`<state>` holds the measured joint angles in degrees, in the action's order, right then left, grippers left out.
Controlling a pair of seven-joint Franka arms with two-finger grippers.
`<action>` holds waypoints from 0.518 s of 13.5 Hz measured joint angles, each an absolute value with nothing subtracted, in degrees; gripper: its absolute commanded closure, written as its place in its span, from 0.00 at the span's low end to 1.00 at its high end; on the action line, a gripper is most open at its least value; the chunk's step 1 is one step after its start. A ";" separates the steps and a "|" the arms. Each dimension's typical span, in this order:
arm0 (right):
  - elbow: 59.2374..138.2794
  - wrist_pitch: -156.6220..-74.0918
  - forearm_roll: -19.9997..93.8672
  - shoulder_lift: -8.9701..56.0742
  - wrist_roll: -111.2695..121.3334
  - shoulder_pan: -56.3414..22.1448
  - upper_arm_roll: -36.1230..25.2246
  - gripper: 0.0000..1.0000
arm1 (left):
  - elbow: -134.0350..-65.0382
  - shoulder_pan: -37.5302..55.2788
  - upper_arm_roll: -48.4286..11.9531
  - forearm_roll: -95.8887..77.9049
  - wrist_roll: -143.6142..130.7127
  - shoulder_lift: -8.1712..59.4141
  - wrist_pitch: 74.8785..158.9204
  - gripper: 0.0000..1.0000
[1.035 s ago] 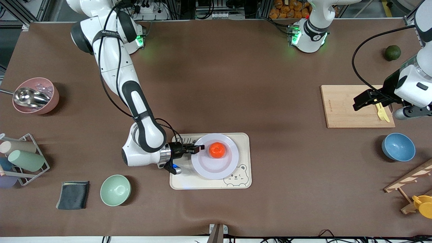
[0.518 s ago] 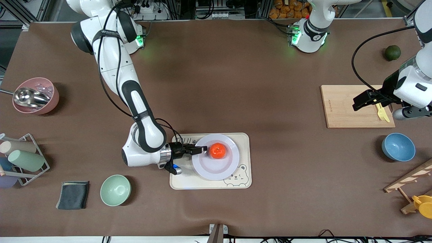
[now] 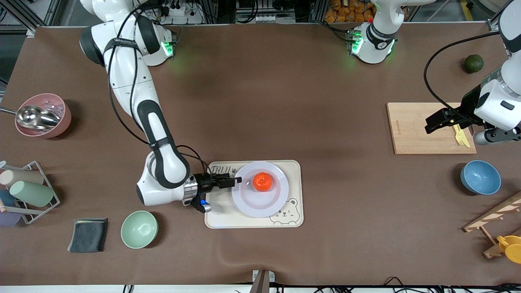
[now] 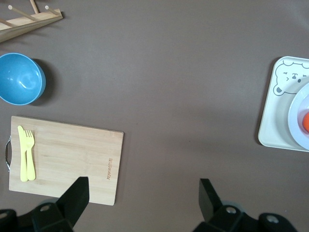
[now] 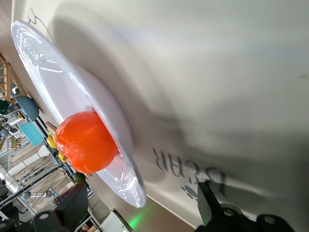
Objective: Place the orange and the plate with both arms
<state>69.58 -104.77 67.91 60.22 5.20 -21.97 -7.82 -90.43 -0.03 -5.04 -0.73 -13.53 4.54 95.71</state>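
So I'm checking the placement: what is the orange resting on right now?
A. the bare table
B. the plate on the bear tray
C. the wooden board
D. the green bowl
B: the orange sits on the plate, which lies on the bear tray.

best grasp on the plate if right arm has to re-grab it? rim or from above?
Rim. The plate lies flat on the bear tray with the orange at its centre, so a top grasp is likely blocked. Probably pinch the thin rim edge facing the right gripper, now open just off it, coming in low and sideways.
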 measured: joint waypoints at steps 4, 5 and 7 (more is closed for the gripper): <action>69.34 -99.60 67.25 59.27 4.78 -20.40 -7.95 0.00 | -90.42 -0.03 -5.04 -0.73 -13.53 4.54 95.71 0.00; 69.25 -98.55 66.37 58.73 3.83 -20.27 -8.01 0.00 | -90.40 -0.03 -5.04 -0.73 -13.53 4.54 95.71 0.00; 68.69 -96.65 62.76 56.80 0.91 -20.16 -8.03 0.00 | -90.13 -0.03 -5.04 -0.73 -13.53 4.52 95.71 0.00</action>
